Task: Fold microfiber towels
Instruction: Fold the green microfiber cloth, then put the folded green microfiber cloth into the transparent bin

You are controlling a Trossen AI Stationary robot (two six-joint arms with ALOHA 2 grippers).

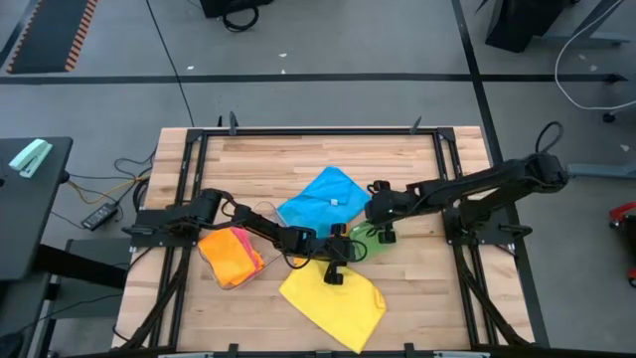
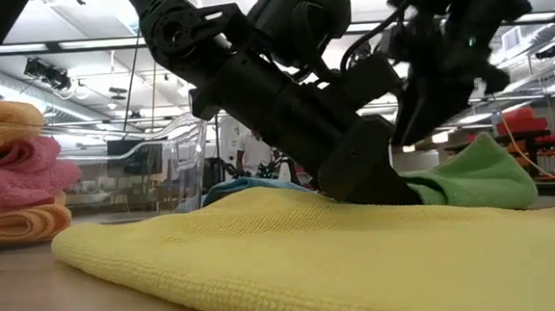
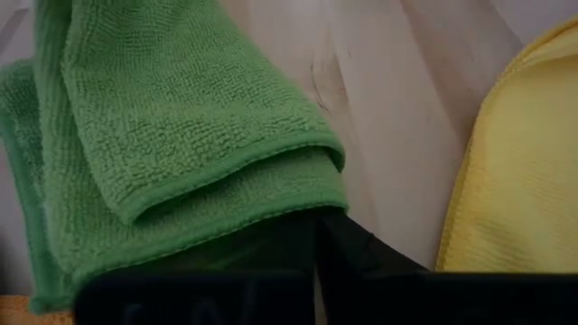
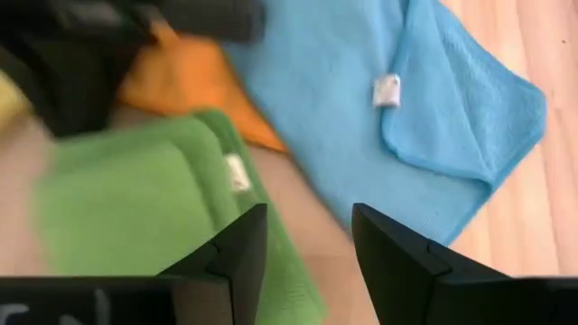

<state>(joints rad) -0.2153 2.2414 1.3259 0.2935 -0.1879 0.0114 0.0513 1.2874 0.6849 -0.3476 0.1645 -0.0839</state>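
The whole table [image 1: 328, 159] is seen straight down from overhead. A level look across it is taken from tabletop height, close behind the yellow towel [image 2: 294, 261]. Each wrist view is aimed closely past its own fingers; the green towel [image 3: 172, 135] is shared by all four.

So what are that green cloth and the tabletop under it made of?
The green cloth looks like soft microfiber: a fine looped, nubbly weave, matte, with a stitched hem along its folded edge. The tabletop appears to be pale wood in glued strips, smooth with a slight sheen; grain lines show, though it could be a laminate.
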